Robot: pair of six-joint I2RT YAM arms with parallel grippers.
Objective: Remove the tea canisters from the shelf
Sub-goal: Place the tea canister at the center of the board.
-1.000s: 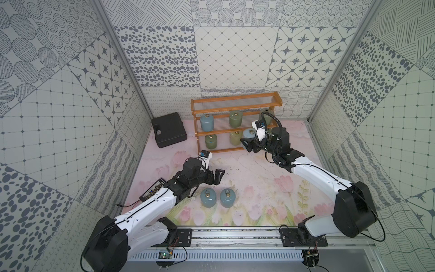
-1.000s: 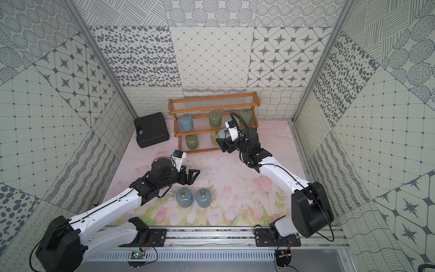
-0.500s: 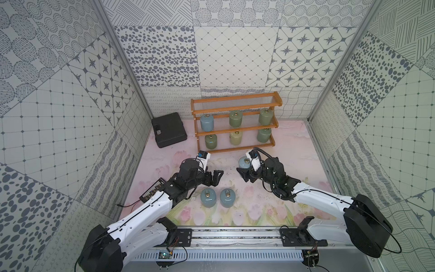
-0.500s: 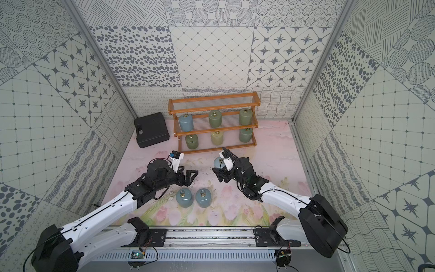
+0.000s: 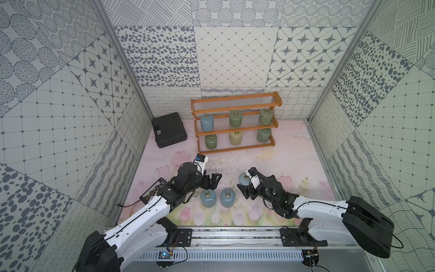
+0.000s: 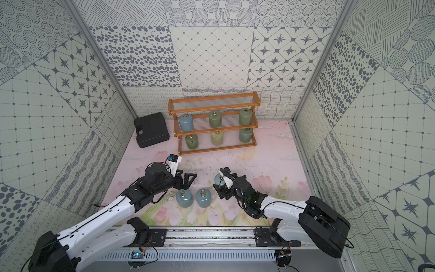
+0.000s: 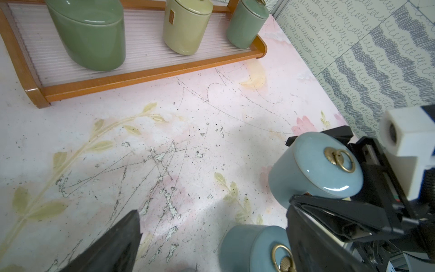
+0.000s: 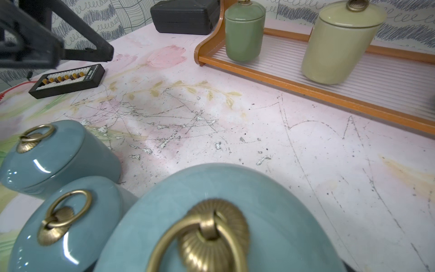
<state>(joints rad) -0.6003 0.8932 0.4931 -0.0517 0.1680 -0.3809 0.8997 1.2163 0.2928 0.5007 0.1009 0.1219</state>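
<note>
Both top views: right gripper point(image 5: 246, 185) is clamped on a blue canister point(image 5: 242, 179), near centre of the mat point(image 5: 294, 164) and well apart from the shelf point(image 5: 235, 110) at the far wall. Left wrist view shows it tilted; can't tell if it touches the mat. Blue pair point(image 5: 208, 198) stands upright just left of it. Left gripper point(image 5: 213, 180) is wide open and empty, just beyond the pair. Six canisters point(image 5: 235, 119) sit on the shelf, three on the middle tier and three on the bottom.
</note>
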